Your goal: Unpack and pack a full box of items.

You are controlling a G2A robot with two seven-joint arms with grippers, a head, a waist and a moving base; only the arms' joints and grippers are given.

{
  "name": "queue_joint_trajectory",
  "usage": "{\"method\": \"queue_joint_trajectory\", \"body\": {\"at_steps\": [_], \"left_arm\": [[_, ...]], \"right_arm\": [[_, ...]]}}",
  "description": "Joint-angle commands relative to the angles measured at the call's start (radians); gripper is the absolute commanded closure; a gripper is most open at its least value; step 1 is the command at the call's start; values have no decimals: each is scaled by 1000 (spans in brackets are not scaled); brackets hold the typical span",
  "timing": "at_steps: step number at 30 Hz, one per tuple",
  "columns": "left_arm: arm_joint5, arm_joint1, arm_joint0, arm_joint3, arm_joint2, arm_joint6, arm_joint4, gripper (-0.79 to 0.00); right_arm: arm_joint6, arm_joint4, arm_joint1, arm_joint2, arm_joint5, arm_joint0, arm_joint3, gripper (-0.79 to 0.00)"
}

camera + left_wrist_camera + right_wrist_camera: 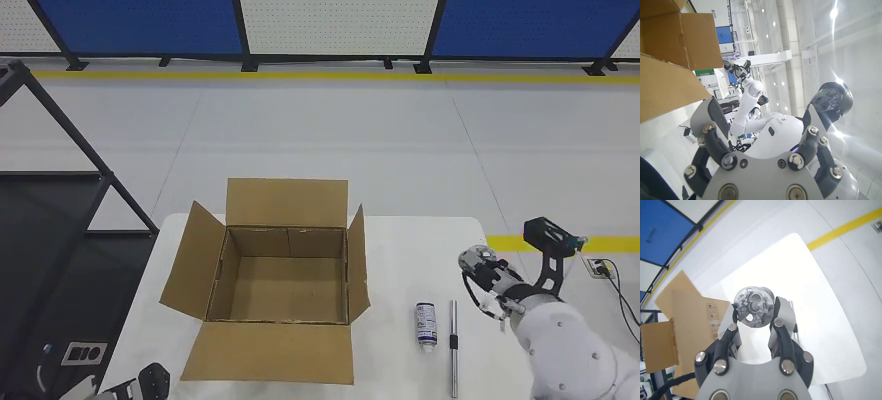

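Top view: an empty cardboard box [285, 290], flaps open, stands on the worktop [400, 260]. A small bottle [427, 326] and a metal rod [453, 348] lie beside it, near the right claw [483, 272].

Left wrist view: the left claw [762, 117] gapes wide, holding nothing.

Right wrist view: the round metal part [753, 307] may slip free, since the right claw, closed, pinches only its rim.

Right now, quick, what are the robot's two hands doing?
Left gripper: open, holding nothing.
Right gripper: closed on a round metal part.
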Motion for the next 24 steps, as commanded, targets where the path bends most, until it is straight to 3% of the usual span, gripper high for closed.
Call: {"method": "queue_joint_trajectory", "body": {"at_steps": [1,10,18,24], "left_arm": [[-9,-1,2,11,-10,0,-18,-785],[-20,-3,12,48,-56,-6,-95,-785],[-10,-3,1,58,-72,-3,-126,-785],[5,-2,-17,73,-97,4,-165,-785]], "right_arm": [[-4,35,-2,-53,-19,62,-4,0],[-40,166,-27,-333,-109,366,187,0],[-97,317,-80,-557,-100,626,527,0],[-124,413,-122,-672,-104,736,791,0]]}}
